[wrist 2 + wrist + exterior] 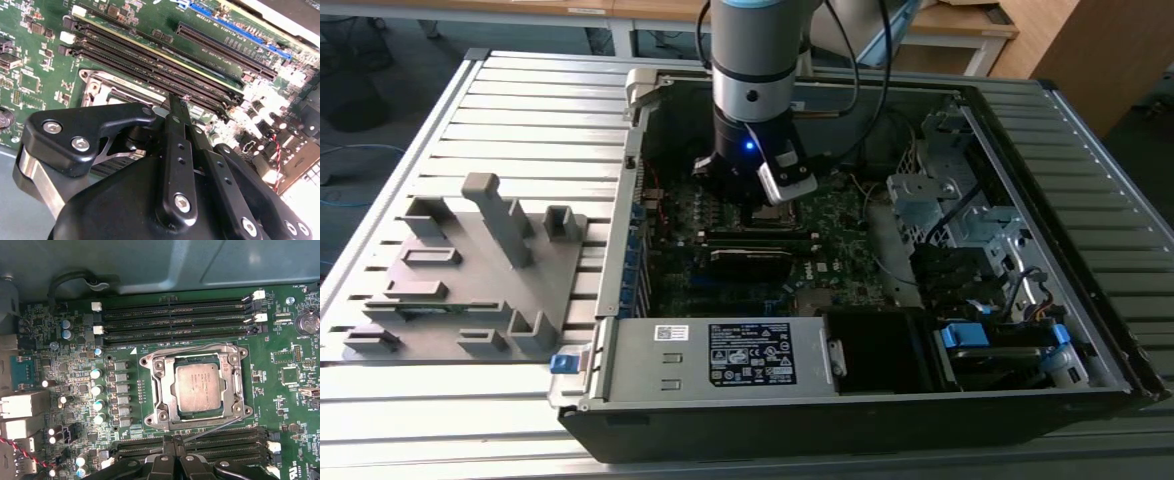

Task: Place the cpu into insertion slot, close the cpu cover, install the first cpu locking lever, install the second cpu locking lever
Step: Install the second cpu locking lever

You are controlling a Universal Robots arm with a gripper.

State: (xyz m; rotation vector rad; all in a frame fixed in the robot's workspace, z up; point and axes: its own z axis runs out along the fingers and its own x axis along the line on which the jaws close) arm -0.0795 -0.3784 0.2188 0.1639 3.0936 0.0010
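1. Black fingers (172, 452) of gripper (173, 440) pressed together, nothing clamped between them, poised just beside the socket's edge in both wrist views; fingers (177, 130) also seen from behind.
2. Hovering over the motherboard (834, 215) inside the open computer case (854, 420) in the exterior view.
3. Seated flat in insertion slot (197, 420): cpu (198, 386), silver-grey top showing.
4. Lying closed around the chip: cpu cover (162, 382), a thin lever wire (215, 430) slanting out from one corner.
5. Flanking the socket on two sides: long black memory slots (175, 315).
6. Grey fixture tray (467, 280) on the slatted table (520, 110), at the exterior view's left of the case.
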